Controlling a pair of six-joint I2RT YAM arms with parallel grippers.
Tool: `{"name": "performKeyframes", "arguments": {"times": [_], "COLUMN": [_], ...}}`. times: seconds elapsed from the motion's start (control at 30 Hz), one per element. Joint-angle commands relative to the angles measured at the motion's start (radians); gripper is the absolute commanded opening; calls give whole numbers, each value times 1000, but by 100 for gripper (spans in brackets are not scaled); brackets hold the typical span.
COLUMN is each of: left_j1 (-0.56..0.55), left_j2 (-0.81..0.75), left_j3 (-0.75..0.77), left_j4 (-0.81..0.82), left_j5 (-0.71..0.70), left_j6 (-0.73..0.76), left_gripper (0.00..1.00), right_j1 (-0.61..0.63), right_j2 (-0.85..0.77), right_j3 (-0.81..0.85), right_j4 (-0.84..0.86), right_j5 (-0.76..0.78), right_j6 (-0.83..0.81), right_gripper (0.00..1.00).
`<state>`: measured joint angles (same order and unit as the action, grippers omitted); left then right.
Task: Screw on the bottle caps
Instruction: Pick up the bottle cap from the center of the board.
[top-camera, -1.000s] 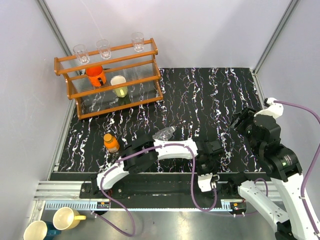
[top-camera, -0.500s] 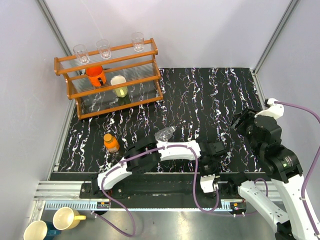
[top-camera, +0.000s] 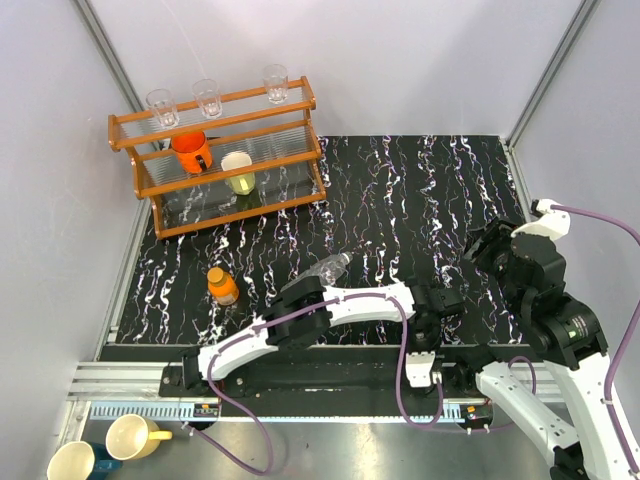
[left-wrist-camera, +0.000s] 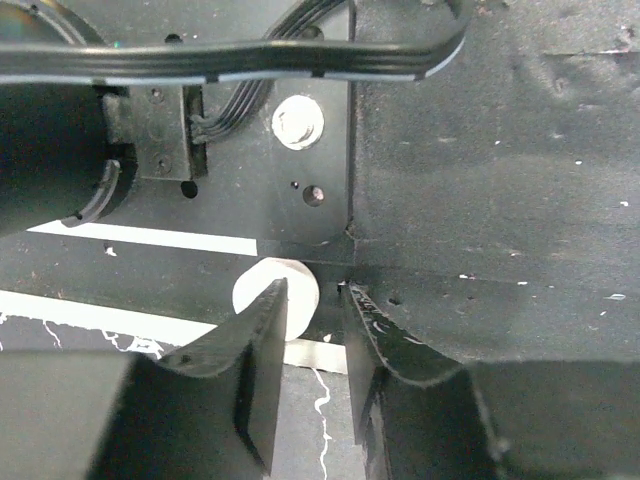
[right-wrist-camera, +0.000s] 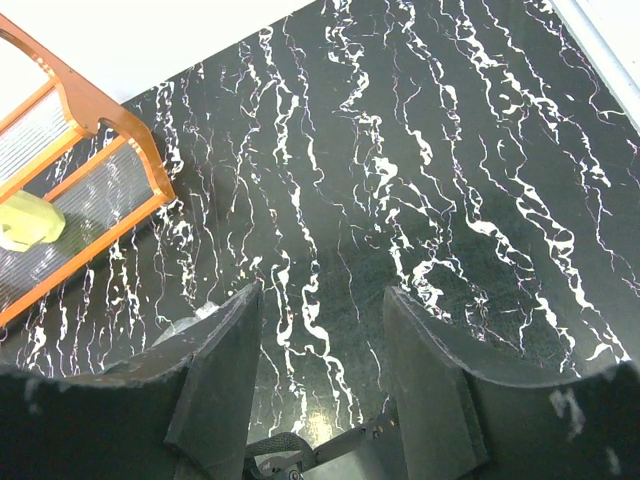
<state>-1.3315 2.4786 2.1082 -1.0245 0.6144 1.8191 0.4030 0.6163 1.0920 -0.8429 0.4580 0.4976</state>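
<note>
**Left arm out to the white cap at the table's near edge**

Since a second ago the left arm has stretched further to the right along the near edge. The left gripper now sits closer to the right arm's base. The right arm and both bottles have not shifted.

Left wrist view: the left gripper points at the dark rail by the table edge, with only a narrow gap between the jaws. The white cap lies just past the fingertips. It is partly hidden behind one finger, and its edge shows in the gap. Contact: cannot tell.

Right wrist view: the right gripper hangs above the black marbled table, jaws partly open with nothing between them.

Top view:
- The orange bottle stands upright near the table's left side, with an orange top showing on it.
- The clear bottle lies on its side near the middle, just beyond the left arm's forearm and well apart from the white cap.
- The wooden rack with glasses stands at the far left corner.
</note>
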Motion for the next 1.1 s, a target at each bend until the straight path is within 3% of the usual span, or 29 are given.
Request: {"name": "performKeyframes", "arguments": {"times": [0.0, 0.3, 0.37, 0.47, 0.73, 0.93, 1.07], "left_j1": [-12, -12, -12, -15, 8, 98, 178], "left_j2": [45, 8, -24, -120, -411, -620, -782], "left_j3": [61, 32, 6, -103, -456, -583, -642], "left_j4": [-103, -100, -36, 203, 647, 678, 713], "left_j5": [-42, -65, -62, -94, -277, -401, -420], "left_j6": [81, 54, 13, -233, -524, -825, -1102], "left_gripper": [29, 6, 0, 0, 0, 0, 0], "right_j1": [-3, -3, -3, -3, -3, -3, -4], "right_j2": [-15, -9, 2, 17, 30, 8, -59], "right_j3": [43, 57, 63, 69, 114, 135, 73], "right_j4": [-13, -19, -21, -19, 5, 89, 169], "right_j5": [2, -7, -16, -12, -33, -119, -254], "right_j6": [1, 9, 10, -4, -60, -108, -191], "right_gripper": [59, 59, 59, 59, 56, 54, 73]}}
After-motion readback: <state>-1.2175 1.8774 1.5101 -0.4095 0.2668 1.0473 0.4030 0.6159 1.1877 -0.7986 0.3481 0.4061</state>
